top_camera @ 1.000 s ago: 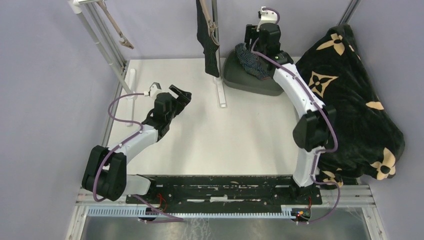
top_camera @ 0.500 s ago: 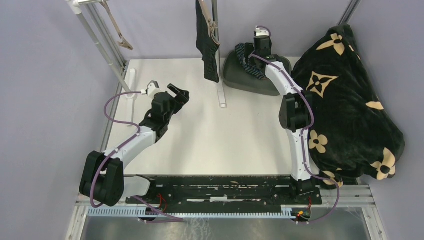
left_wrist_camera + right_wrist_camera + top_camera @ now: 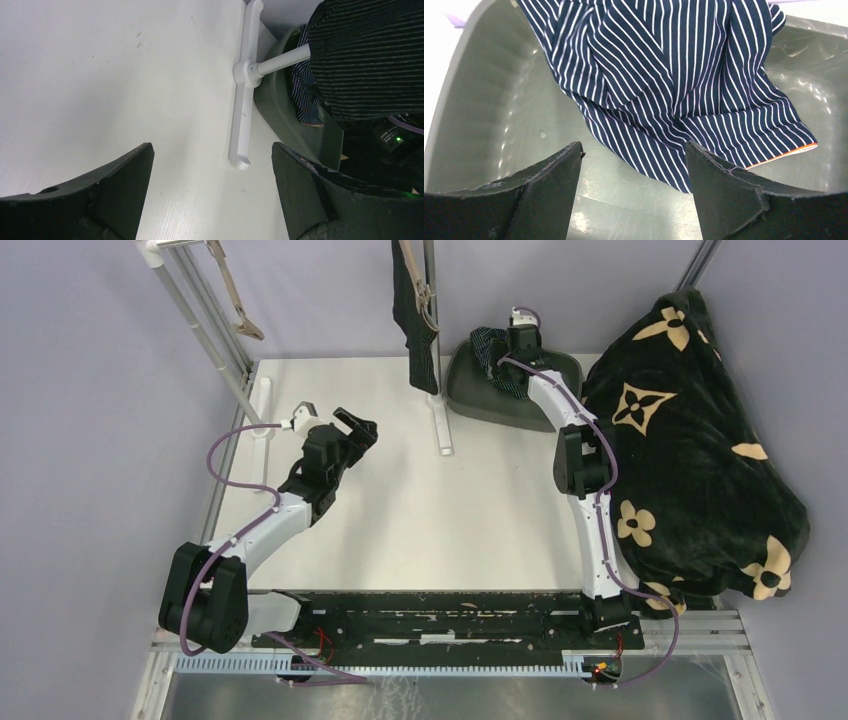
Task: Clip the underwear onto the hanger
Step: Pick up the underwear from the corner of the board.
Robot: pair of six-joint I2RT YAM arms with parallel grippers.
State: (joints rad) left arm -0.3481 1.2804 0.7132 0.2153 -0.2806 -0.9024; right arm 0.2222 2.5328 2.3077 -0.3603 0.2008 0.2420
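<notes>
We see the navy striped underwear (image 3: 664, 75) crumpled in the grey tub (image 3: 484, 105) at the desk's (image 3: 450, 510) 1 o'clock. Our right gripper (image 3: 631, 165) hovers just above it, wide open and empty. The black pinstriped underwear (image 3: 415, 335) hangs from the hanger (image 3: 428, 310) at 12 o'clock. Our left gripper (image 3: 212, 160), towards 10 o'clock, gapes empty.

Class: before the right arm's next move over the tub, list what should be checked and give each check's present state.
1. Right end effector open and empty: ok.
2. Navy striped underwear lies in the grey tub, directly ahead of that end effector: ok.
3. Left end effector open, empty, over bare table: ok.
4. Black pinstriped underwear hangs from the hanger: ok.
5. Free clip on the hanger for the navy pair: cannot tell.
</notes>
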